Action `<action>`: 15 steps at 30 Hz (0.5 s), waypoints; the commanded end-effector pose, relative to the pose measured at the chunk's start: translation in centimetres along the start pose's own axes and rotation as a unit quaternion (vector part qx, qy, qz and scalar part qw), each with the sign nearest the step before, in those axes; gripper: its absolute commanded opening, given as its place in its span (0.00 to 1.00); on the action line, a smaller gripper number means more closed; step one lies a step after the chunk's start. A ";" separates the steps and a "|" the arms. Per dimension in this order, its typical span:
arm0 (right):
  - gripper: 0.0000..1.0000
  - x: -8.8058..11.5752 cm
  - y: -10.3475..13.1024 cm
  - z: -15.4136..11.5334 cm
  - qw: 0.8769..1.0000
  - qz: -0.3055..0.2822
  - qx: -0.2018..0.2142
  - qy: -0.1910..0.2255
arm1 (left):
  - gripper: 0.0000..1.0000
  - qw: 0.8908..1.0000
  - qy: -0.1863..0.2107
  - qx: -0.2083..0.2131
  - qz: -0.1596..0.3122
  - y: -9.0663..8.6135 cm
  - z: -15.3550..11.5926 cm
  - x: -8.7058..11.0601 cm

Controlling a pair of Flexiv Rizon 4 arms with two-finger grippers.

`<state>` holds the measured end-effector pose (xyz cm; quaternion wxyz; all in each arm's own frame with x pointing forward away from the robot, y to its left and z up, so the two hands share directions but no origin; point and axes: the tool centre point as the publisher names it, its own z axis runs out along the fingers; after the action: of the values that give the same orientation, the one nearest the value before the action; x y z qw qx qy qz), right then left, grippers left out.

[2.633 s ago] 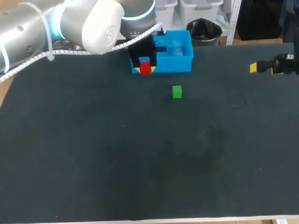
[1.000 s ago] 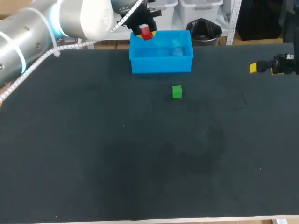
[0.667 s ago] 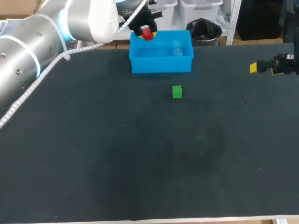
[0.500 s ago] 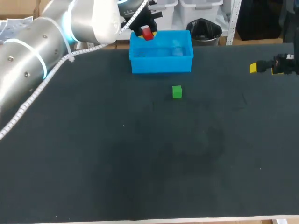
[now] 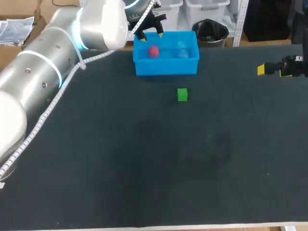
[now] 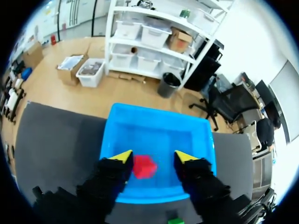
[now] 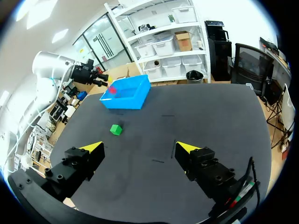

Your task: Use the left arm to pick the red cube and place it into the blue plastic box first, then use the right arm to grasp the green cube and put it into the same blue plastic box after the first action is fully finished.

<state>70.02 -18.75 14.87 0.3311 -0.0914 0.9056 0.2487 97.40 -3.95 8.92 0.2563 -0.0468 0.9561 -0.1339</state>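
The red cube [image 5: 153, 51] is falling into the blue plastic box [image 5: 166, 67] near its left end, free of any finger. My left gripper [image 5: 149, 33] hovers open just above the box's back left corner. In the left wrist view the red cube [image 6: 143, 167] is falling toward the box floor [image 6: 159, 128] below the gap of the open left gripper [image 6: 154, 156]. The green cube [image 5: 182, 95] sits on the table in front of the box. My right gripper [image 5: 262, 70] stands open at the table's far right, well away from the green cube [image 7: 116, 129].
The table [image 5: 144, 168] is a dark mat with nothing else on it. In the right wrist view the blue box [image 7: 131, 100] stands far ahead of the right gripper [image 7: 140, 148], with my left arm [image 7: 56, 70] beside it.
The left gripper has opened and the red cube is dropping from its fingers into the blue box. The left arm shifted a good way. The right arm and green cube stayed put.
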 end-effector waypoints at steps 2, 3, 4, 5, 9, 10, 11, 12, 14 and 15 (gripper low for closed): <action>1.00 0.0 0.0 0.0 1.000 0.000 0.001 0.000 | 1.00 0.999 0.032 -0.003 0.001 -0.7 1.2 -1.8; 1.00 0.0 0.0 0.0 1.000 0.000 0.001 0.000 | 1.00 0.999 0.032 -0.002 0.001 -0.6 1.1 -1.8; 1.00 0.0 0.0 0.0 1.000 0.000 0.001 0.000 | 1.00 1.000 0.031 -0.002 0.001 -0.5 0.9 -1.6; 1.00 0.0 0.0 0.0 1.000 0.000 0.001 0.000 | 1.00 1.000 0.031 -0.002 0.001 -0.3 0.8 -1.5; 1.00 0.0 0.0 0.0 1.000 0.000 0.001 0.000 | 1.00 1.000 0.031 0.000 0.001 0.3 0.3 -0.8; 1.00 0.0 0.0 0.0 1.000 0.000 0.001 0.000 | 1.00 1.000 0.031 0.000 0.001 0.5 0.1 -0.6; 1.00 0.0 0.0 0.0 1.000 0.000 0.001 0.000 | 1.00 1.000 0.030 0.001 0.002 0.7 -0.1 -0.4; 1.00 0.0 0.0 0.0 1.000 0.000 0.001 0.000 | 1.00 1.000 0.030 0.002 0.002 0.8 -0.3 -0.3; 1.00 0.0 0.0 0.0 1.000 0.000 0.001 0.000 | 1.00 1.000 0.028 0.005 0.002 1.2 -0.9 0.2; 1.00 0.0 0.0 0.0 1.000 0.000 0.001 0.000 | 1.00 1.000 0.027 0.008 0.002 1.4 -1.2 0.5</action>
<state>70.02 -18.75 14.87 0.3311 -0.0914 0.9056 0.2487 96.81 -3.06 8.89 0.2406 -0.0439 0.9599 -0.1369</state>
